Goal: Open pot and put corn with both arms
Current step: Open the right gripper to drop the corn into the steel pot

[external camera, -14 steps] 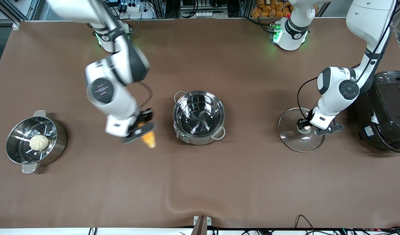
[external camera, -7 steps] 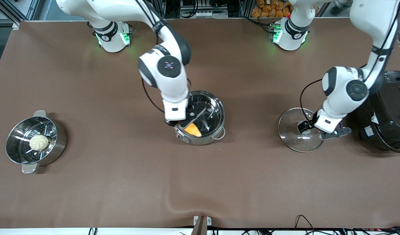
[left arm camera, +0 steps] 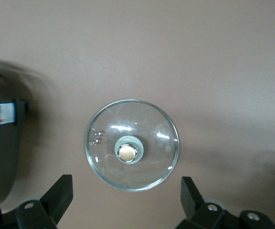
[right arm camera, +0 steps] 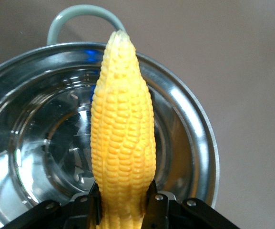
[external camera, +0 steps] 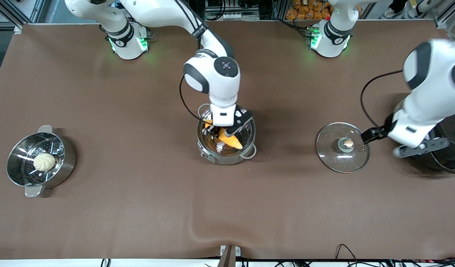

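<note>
The shiny steel pot [external camera: 246, 146] with grey loop handles stands uncovered at the table's middle; it also shows in the right wrist view [right arm camera: 194, 129]. My right gripper [external camera: 223, 132] is over the pot, shut on the yellow corn [external camera: 232, 141], which it grips by its thick end [right arm camera: 123, 143]. The glass lid [external camera: 333, 157] lies flat on the table toward the left arm's end; it also shows in the left wrist view [left arm camera: 132, 144]. My left gripper [external camera: 398, 142] is open and empty, raised above the table beside the lid, over the black rice cooker's edge.
A black rice cooker [external camera: 448, 148] stands at the left arm's end of the table. A steel steamer pot [external camera: 66, 159] holding a white bun [external camera: 44, 162] stands at the right arm's end.
My right gripper carried the corn from beside the pot to over its inside. My left gripper let go of the lid's knob, opened and rose away toward the rice cooker.
</note>
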